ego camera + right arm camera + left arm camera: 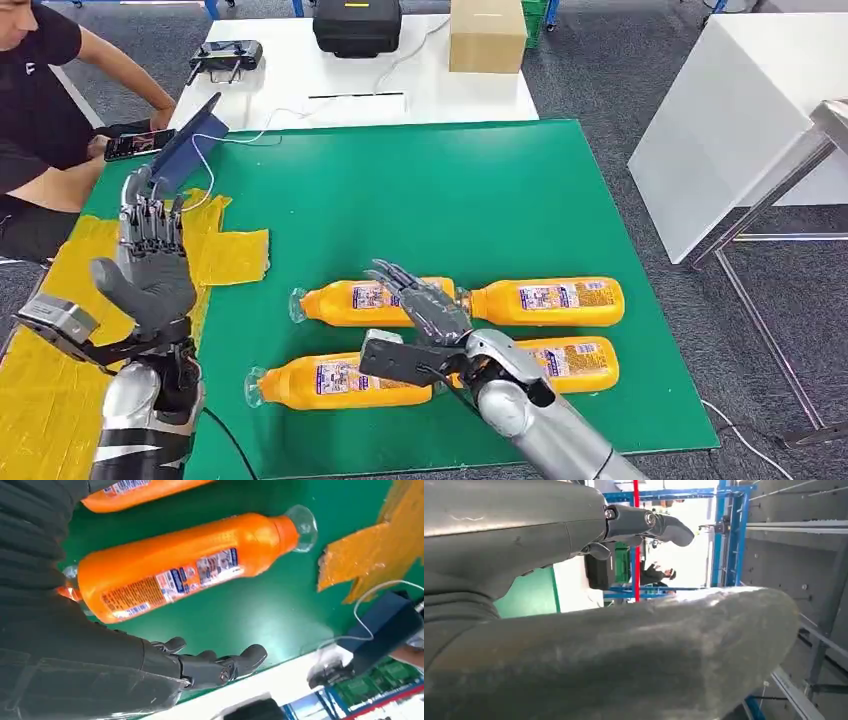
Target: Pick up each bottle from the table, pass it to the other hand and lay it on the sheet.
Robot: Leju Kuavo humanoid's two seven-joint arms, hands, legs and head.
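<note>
While the right hand (425, 305) hovers over the back-left bottle (372, 302) with its fingers spread and nothing in them, the left hand (150, 268) is held up over the yellow sheet (235, 255), palm open and equally empty, so nothing's been grabbed yet as far as I can see. Four orange bottles lie on their sides on the green table (400, 190) in two rows: the one under the hand, one to its right (548, 300), a front-left one (340, 381), and a front-right one (580, 362) partly hidden behind the forearm. They look full, so I'd guess a bit hefty, with stiff but smooth plastic that'll want to roll or slip. Best bet is probably wrapping around the labelled middle of the body, not the narrow neck near the clear cap. Off the far left corner a person (40, 110) sits with a phone (138, 144).
</note>
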